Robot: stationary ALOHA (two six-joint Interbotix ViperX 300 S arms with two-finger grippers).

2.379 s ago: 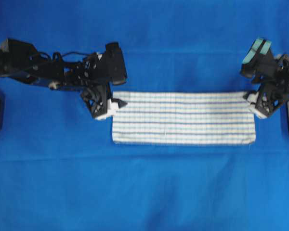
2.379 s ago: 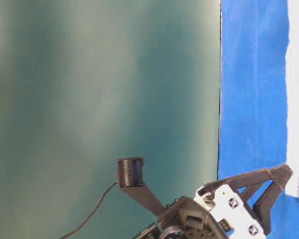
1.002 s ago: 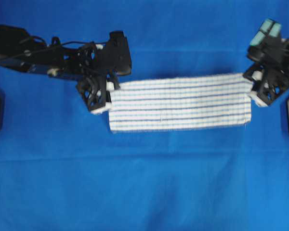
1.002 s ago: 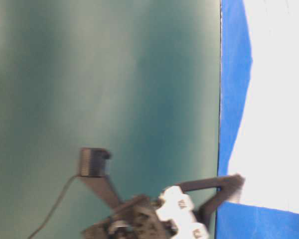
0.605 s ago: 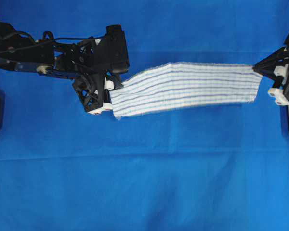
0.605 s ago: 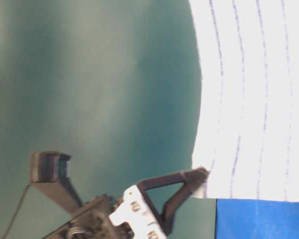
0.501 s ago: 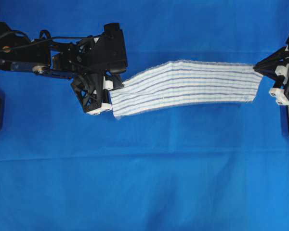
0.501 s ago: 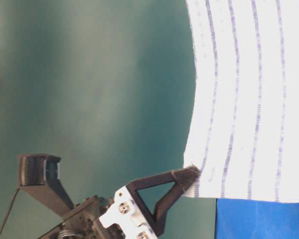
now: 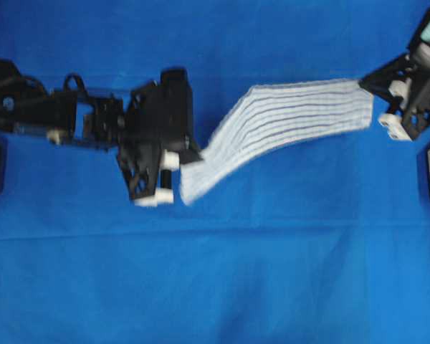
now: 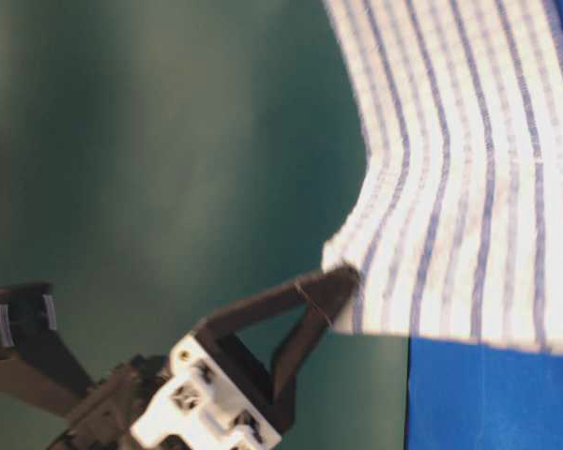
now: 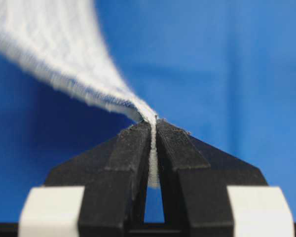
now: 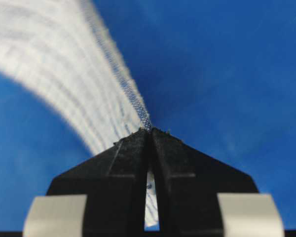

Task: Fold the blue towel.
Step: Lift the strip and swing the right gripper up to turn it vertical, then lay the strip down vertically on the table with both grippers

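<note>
While no writing is legible, the blue-striped white towel (image 9: 283, 122) hangs stretched above the blue sheet (image 9: 215, 287), left gripper (image 9: 180, 166) clamping its eight-o'clock end, right gripper (image 9: 365, 84) its two-o'clock corner.

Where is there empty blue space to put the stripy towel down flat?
The whole near half of the blue sheet, below the left gripper and the hanging blue-striped white towel, is bare. A strip along the far edge, above the arms, is bare too. The middle band is crowded: both grippers, the right gripper included, pinch the towel's ends there.
</note>
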